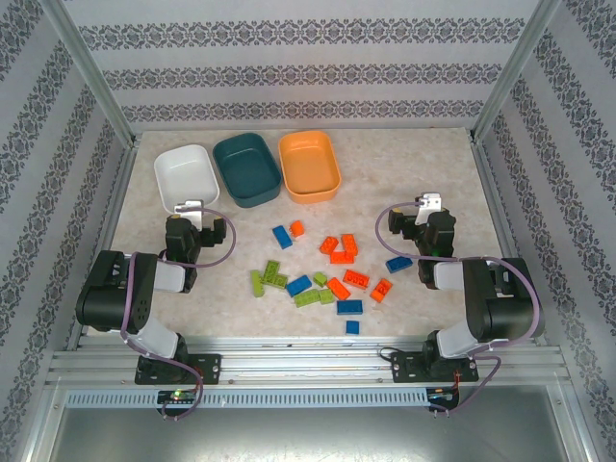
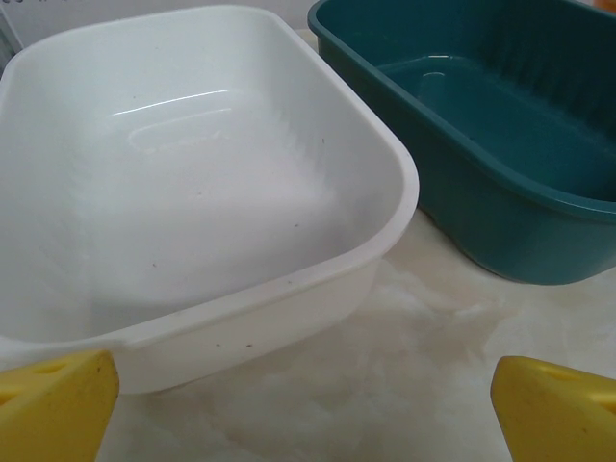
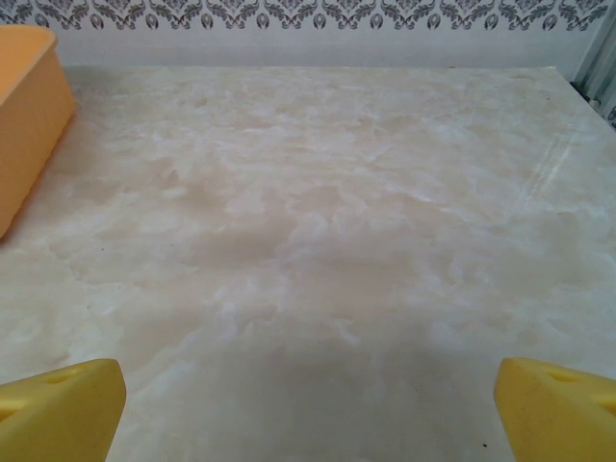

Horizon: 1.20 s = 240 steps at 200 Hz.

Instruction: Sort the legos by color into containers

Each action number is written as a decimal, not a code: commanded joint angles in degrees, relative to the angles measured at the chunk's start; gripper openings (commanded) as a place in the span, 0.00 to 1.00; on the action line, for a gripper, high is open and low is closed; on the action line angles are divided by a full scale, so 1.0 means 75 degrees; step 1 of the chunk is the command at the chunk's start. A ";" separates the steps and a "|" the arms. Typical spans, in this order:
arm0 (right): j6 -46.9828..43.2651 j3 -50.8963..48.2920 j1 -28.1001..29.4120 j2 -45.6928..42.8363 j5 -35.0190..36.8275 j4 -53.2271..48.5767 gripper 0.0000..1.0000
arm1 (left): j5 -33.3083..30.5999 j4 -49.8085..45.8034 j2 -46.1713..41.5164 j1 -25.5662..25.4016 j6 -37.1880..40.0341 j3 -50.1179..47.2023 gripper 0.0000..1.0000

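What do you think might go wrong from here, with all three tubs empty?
1. The legos lie bunched, green against blue in places, so open jaws may take two colours at once.
2. The left gripper sits close to the white tub; a forward move could shove it.
3. The teal tub and orange tub stand side by side, so a drop near the rims may land wrong.

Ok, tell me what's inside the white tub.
Nothing: the white tub is bare inside. From above, the left gripper hides part of its near rim.
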 commanded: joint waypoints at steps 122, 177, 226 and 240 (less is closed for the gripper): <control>0.3381 0.3059 -0.0037 -0.2956 -0.0919 -0.7343 0.98 | -0.1713 -0.7598 -0.3223 0.0042 -0.2556 0.3174 1.00; 0.3679 0.4157 0.1390 -0.3526 -0.0361 -1.1961 0.98 | 0.1961 -1.0556 -0.4220 -0.0056 -0.2688 0.3936 1.00; 0.5157 0.3404 0.2347 -0.4314 0.0856 -1.3018 0.98 | 0.3802 -1.2009 -0.4417 -0.0269 -0.2289 0.3984 1.00; 0.5832 0.3213 0.2332 -0.4403 0.1066 -1.3207 0.98 | 0.4120 -1.1850 -0.4485 -0.0421 -0.2244 0.3823 1.00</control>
